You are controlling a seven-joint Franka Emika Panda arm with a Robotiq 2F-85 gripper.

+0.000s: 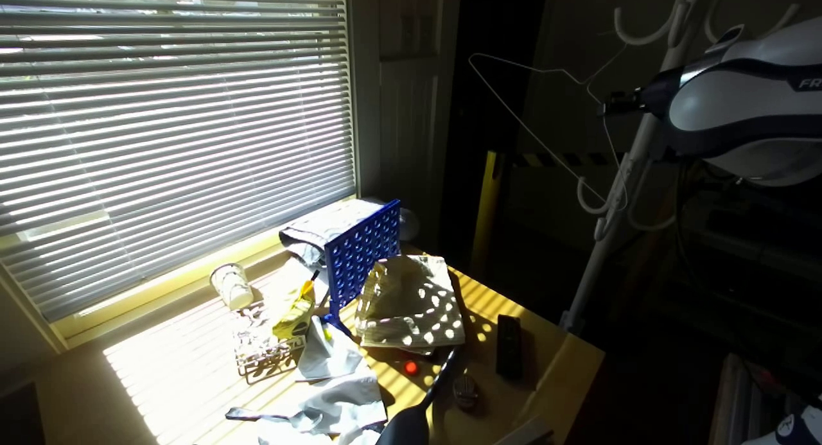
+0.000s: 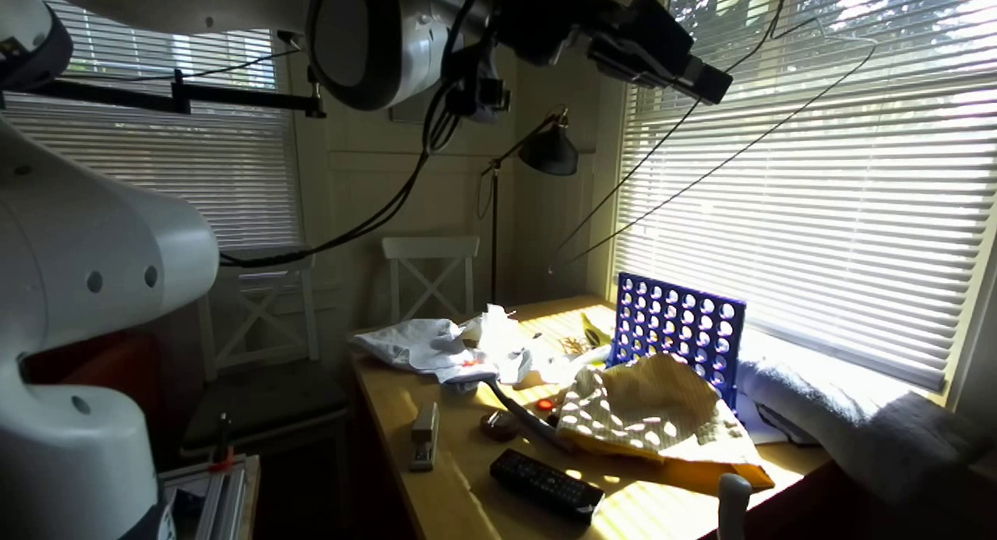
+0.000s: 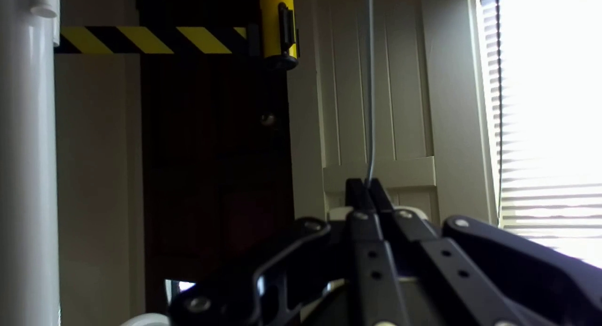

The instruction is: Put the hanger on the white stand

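Wire hanger [image 3: 371,91] held by the gripper [image 3: 366,181], above the level of the table [image 1: 565,361]. In the wrist view the two fingers are drawn together, their tips pinching the thin wire, which runs from them to the upper edge of that view. In both exterior views the grip falls on one sloping shoulder of the triangle, below the neck. The triangle is tilted: one corner is high and beyond the fingertips, the opposite corner low and beneath them.

The white stand [image 1: 588,275], a slim pole with curved hook arms, lies close to the hanger in an exterior view. There the hanger's neck reaches up to overlap an upper hook arm, and its low corner overlaps a lower one; whether wire and stand touch cannot be told. In the wrist view the pole is to one side of the fingers, apart from them.

Containers: a wire basket [image 1: 266,368] sits on the table in strong sunlight, near the window blinds [image 1: 180,143]. A yellow item [image 1: 297,316] lies in it or over its edge; which cannot be told. A white cup [image 1: 232,287] lies on its side just beside the basket, its inside hidden. A blue grid [image 2: 681,308] with rows of round holes stands upright nearby.
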